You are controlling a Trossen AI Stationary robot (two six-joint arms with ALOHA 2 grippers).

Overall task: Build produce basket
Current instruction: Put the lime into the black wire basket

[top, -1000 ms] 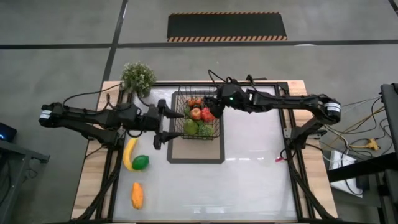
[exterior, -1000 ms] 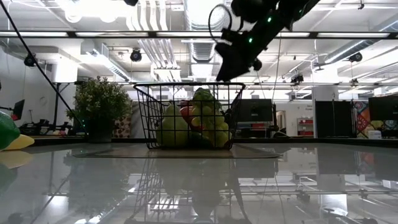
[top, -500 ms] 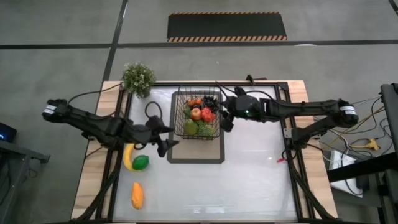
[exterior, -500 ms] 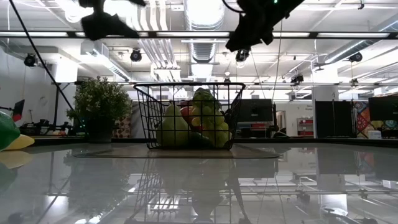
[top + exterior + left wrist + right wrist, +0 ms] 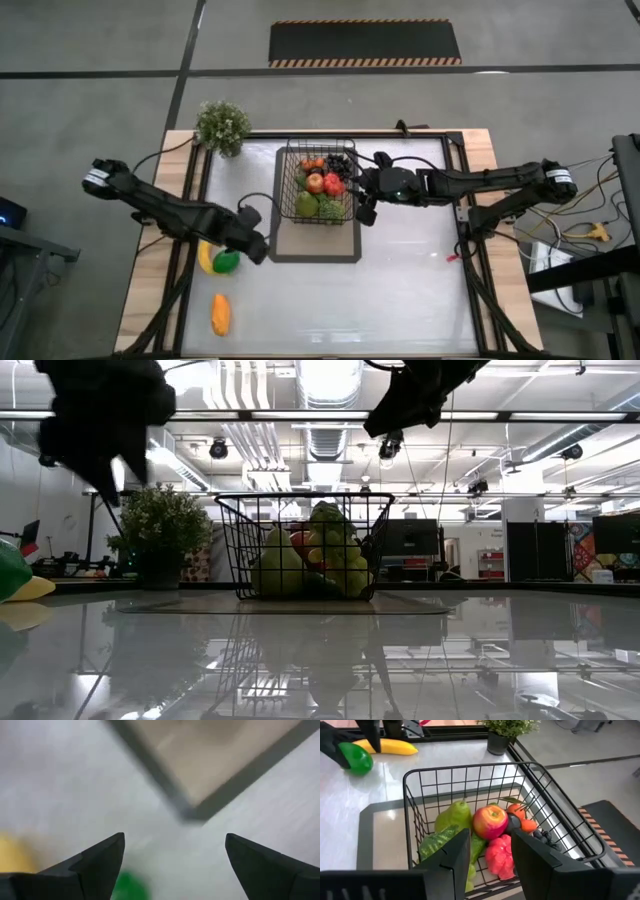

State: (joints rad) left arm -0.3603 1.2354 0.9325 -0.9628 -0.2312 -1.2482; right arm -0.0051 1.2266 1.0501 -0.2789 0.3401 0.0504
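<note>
The black wire basket [image 5: 320, 185] stands on a dark-bordered mat [image 5: 315, 250] and holds a pear [image 5: 452, 817], a red apple [image 5: 490, 821], grapes and other produce. On the table at the left lie a yellow banana [image 5: 205, 255], a green fruit [image 5: 227, 262] and an orange piece [image 5: 220, 314]. My left gripper [image 5: 252, 243] hangs open above the table, pointing down, between the green fruit [image 5: 127, 887] and the mat's near left corner [image 5: 192, 812]. My right gripper [image 5: 365, 200] hovers just right of the basket, open and empty [image 5: 490, 852].
A potted plant [image 5: 222, 125] stands at the table's far left corner. The table's right half is bare white surface. A black rail runs along the far edge behind the basket.
My left gripper has left the basket's left side, gone toward the near edge and down, and tipped from level to pointing down, close to the green fruit. My right gripper has moved toward the near edge at the basket's right side.
</note>
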